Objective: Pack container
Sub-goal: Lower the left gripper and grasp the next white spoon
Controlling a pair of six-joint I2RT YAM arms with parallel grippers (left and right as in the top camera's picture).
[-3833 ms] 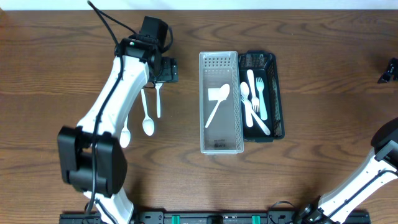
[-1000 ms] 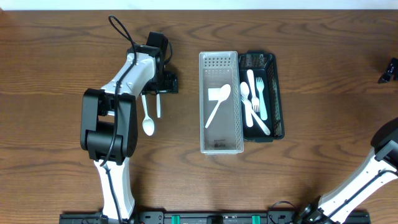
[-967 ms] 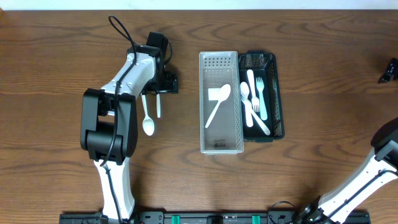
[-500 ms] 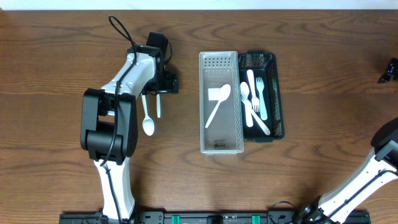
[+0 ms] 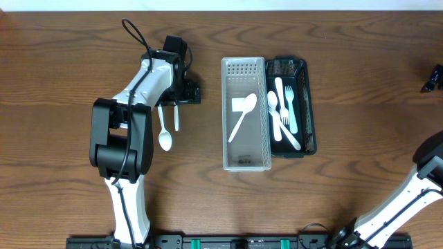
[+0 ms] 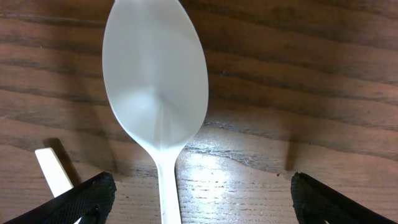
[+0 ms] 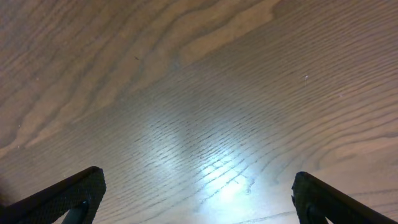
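Observation:
A clear plastic tray [image 5: 243,158] in the middle of the table holds one white spoon [image 5: 242,114]. A black mesh basket [image 5: 309,111] beside it on the right holds several white forks and spoons. Left of the tray, a white spoon [image 5: 164,131] and a second white utensil [image 5: 176,117] lie on the table. My left gripper [image 5: 181,93] is low over one's handle end and the other's bowl. In the left wrist view my left gripper [image 6: 202,199] is open, and the spoon [image 6: 155,81] has its handle running between the fingers [image 6: 90,194]. My right gripper [image 5: 432,77] is at the far right edge, open and empty [image 7: 199,193].
A white handle tip [image 6: 53,171] lies just outside my left finger in the left wrist view. The wooden table [image 5: 360,180] fills the right wrist view. The left arm [image 5: 121,138] covers the table left of the loose spoon.
Since 3.8 s ago the left arm has folded in and now hides a spoon that lay further left. Over the last second nothing visibly moved.

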